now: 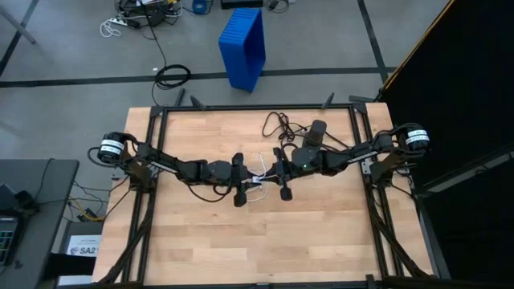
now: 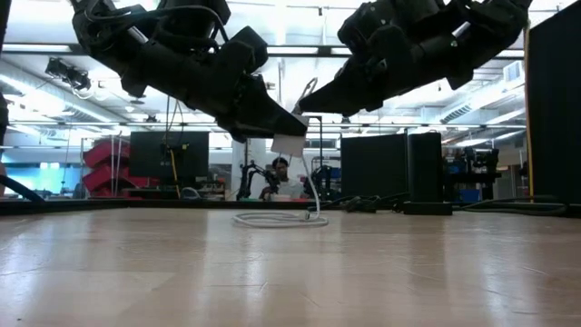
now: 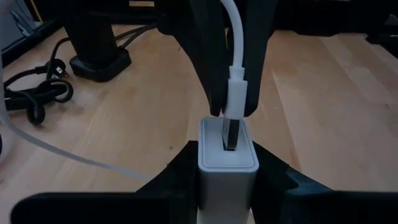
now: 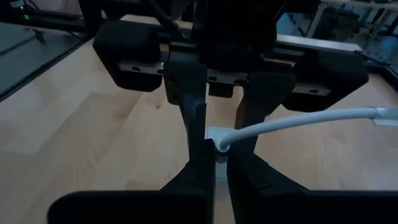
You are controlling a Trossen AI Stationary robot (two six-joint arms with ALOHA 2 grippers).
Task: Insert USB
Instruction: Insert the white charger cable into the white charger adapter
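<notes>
USB plug: the white plug end (image 3: 236,96) sits between the right gripper's (image 3: 231,106) dark fingers, its metal tip partly inside the slot of a white charger block (image 3: 227,158); the plug is raised above the middle of the wooden table (image 1: 201,241).
Right gripper: fingers pinched tight on the USB plug, reaching in from the right to meet the left arm at the table's centre.
Left gripper: its fingers (image 3: 180,171) are closed part-way round the white charger block, holding it with the slot facing the plug (image 1: 241,178).
USB cable: the thin white cable (image 2: 277,218) runs up from the plug between the right fingers, and its loop lies flat on the table just under the two grippers.
Axis: the plug's long axis lines up with the charger block's long axis, metal tip towards the slot, cable trailing away behind it.
Hidden: how deep the metal tip goes into the slot cannot be told; in the right wrist view the plug is covered by the fingers, with only the cable (image 4: 292,124) showing.
Hard to make out: in the high view the plug and block merge into one small white patch.
Nearby: a black adapter box (image 1: 318,128) with its thin black cord (image 1: 281,122) lies at the table's far side.
</notes>
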